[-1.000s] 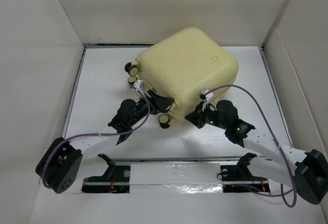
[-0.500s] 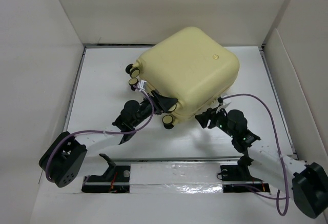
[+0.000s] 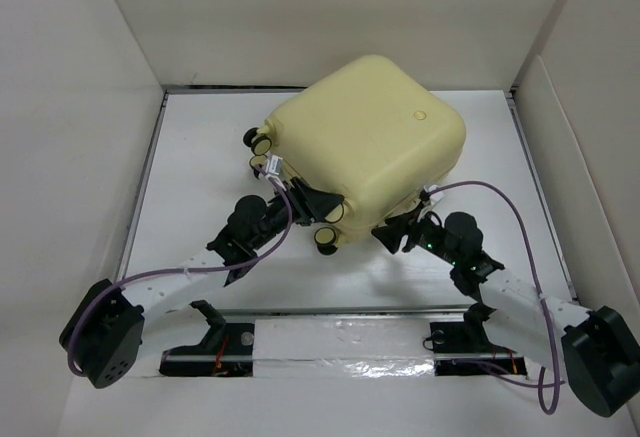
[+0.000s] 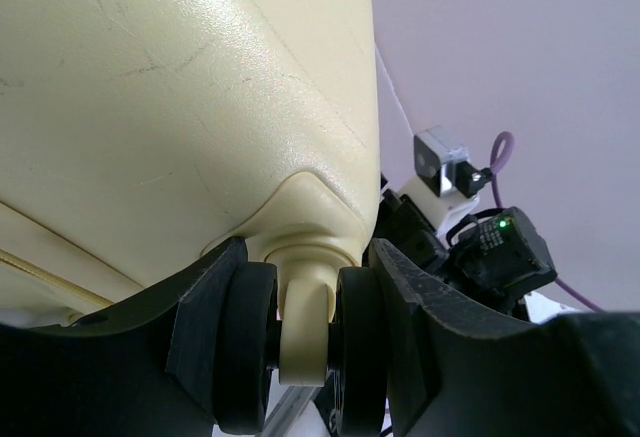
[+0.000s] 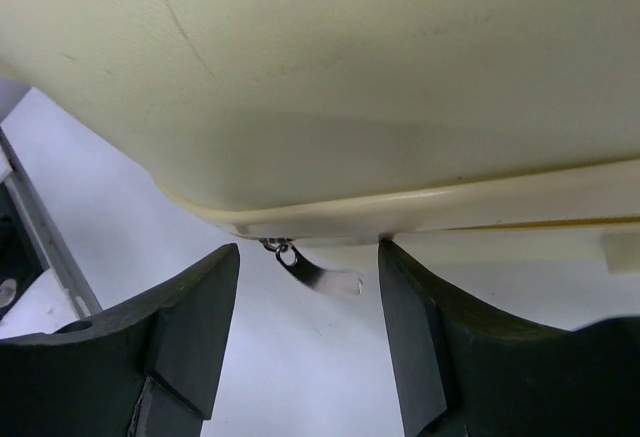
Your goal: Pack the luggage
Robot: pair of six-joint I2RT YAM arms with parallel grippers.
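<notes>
The luggage (image 3: 365,147) sits closed at the middle of the bench (image 3: 200,157). I see the left gripper (image 3: 322,203) with jaws nipped on a corner wheel (image 4: 300,347), pads against both black discs. At the near edge the right gripper (image 5: 310,252) has its jaws wide apart, holding nothing. The zip pull (image 5: 325,275) hangs from the seam (image 5: 420,202) just ahead, between them, with the seam running crosswise. I judge the right arm nearer for the zip.

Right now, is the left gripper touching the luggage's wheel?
Touching. The left wrist view shows the fingers of the left gripper pressed against both black discs of the wheel on the luggage, with no gap on either side.
</notes>
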